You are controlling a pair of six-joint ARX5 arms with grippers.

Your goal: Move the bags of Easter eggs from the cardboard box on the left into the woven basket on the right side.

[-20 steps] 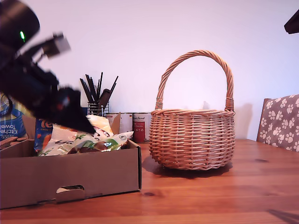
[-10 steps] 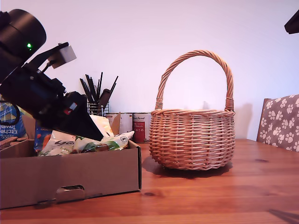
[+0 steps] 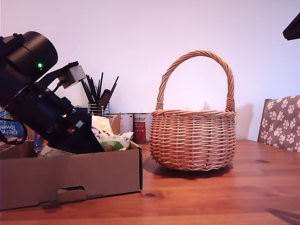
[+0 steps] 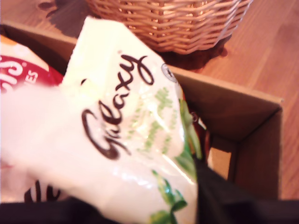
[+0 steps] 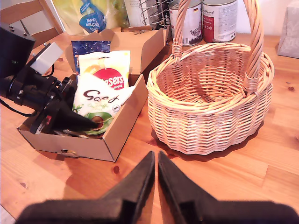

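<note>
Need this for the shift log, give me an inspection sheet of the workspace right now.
Surface: wooden table, bare in front.
Job's things: cardboard box holds several bags, white Galaxy bag on top; woven basket empty.
Clutter: tins, utensil holder, kitchen towel pack behind.
Grippers: my first end effector down in the box at the Galaxy bag, grip hidden; my second end effector shut, above the table.
Cables: black lead on first arm.
Surroundings: white wall, paw-print cushion.
</note>
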